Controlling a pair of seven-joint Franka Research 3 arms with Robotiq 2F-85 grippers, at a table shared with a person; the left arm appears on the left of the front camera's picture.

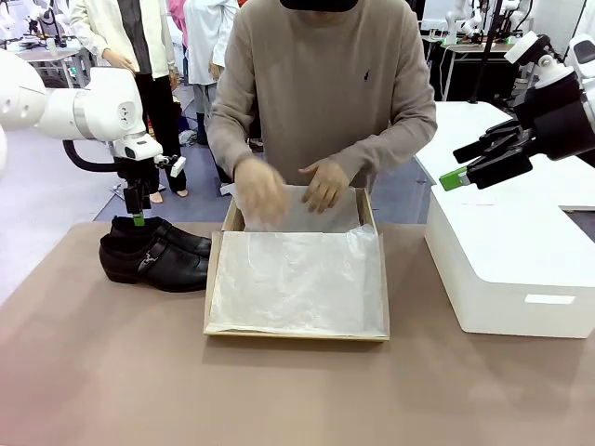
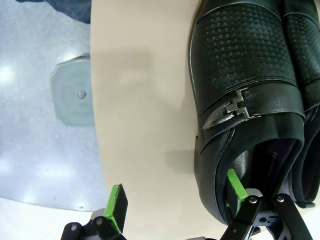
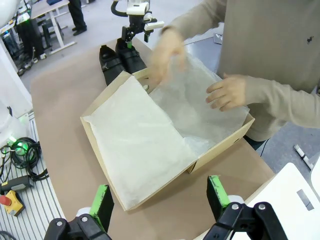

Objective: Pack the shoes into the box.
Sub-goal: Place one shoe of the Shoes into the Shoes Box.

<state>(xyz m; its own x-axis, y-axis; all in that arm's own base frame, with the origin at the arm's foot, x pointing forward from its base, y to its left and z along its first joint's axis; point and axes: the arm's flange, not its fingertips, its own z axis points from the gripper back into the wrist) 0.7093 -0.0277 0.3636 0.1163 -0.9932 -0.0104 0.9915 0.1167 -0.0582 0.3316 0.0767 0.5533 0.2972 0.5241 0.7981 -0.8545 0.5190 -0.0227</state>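
Observation:
The two black shoes (image 1: 153, 255) stand side by side on the table, left of the box (image 1: 213, 279), toes toward it. My left gripper (image 1: 138, 219) is open at their heel end. In the left wrist view one green pad (image 2: 236, 185) sits inside the nearer shoe (image 2: 245, 85) and the other pad (image 2: 117, 207) is outside its side wall. The cardboard box (image 3: 220, 147) is open and lined with white tissue paper (image 1: 297, 279). A person's hands (image 1: 262, 190) hold the tissue at the box's far end. My right gripper (image 1: 456, 177) hangs open above the table's right side.
A big white rectangular block (image 1: 507, 269) stands right of the box, under my right gripper. The person stands close against the table's far edge. Bare brown table lies in front of the box and shoes.

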